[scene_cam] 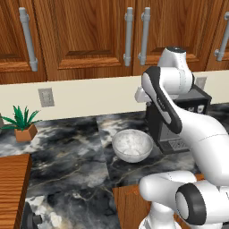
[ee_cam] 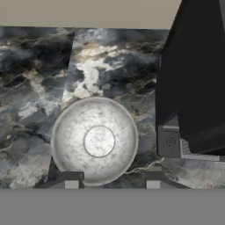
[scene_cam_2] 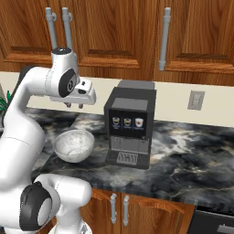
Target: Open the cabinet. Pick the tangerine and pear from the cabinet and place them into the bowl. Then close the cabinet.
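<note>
arm folded high, claw point(scene_cam_2: 74, 105) pointing down, fingers apart, empty.

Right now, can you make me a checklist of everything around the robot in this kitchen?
Surface: dark marbled counter, with a beige wall strip behind it.
Job's things: cabinet above, both doors shut, grey handles paired. Bowl on the counter, beside the coffee machine, nothing in it. Tangerine and pear: nothing seen.
Clutter: black coffee machine right of the bowl; small potted plant far left.
Grippers: gripper hangs above the bowl, pointing down, fingers apart, holding nothing.
Cables: nothing seen.
Surroundings: wall outlets, more wooden doors with lone handles, lower cabinets under the counter.
</note>
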